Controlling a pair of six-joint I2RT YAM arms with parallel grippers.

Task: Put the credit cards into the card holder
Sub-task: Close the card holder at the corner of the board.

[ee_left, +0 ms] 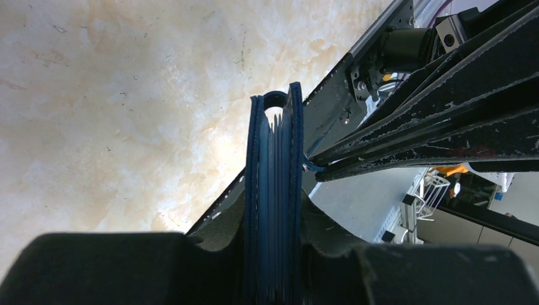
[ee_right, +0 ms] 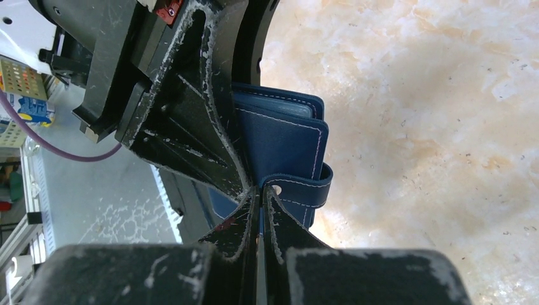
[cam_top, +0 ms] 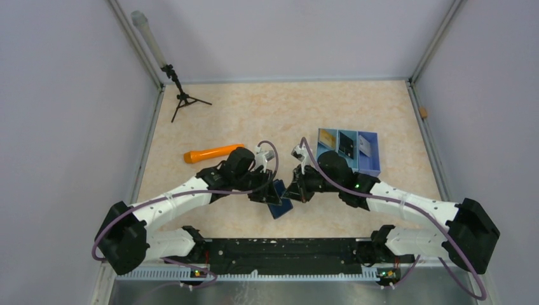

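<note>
The navy-blue card holder (cam_top: 280, 203) hangs folded between the two arms, above the table's near middle. My left gripper (ee_left: 274, 244) is shut on it, and the wallet (ee_left: 274, 184) shows edge-on between the jaws. My right gripper (ee_right: 260, 190) is shut on the card holder's strap tab (ee_right: 306, 188), beside the cover (ee_right: 283, 140). The credit cards lie in a blue tray (cam_top: 375, 155) at the right: a gold one (cam_top: 327, 138), a black one (cam_top: 347, 145) and a white one (cam_top: 364, 146).
An orange cylinder (cam_top: 213, 153) lies on the table behind the left arm. A small black tripod (cam_top: 182, 96) with a pale tube stands at the back left corner. Walls close in the table on three sides.
</note>
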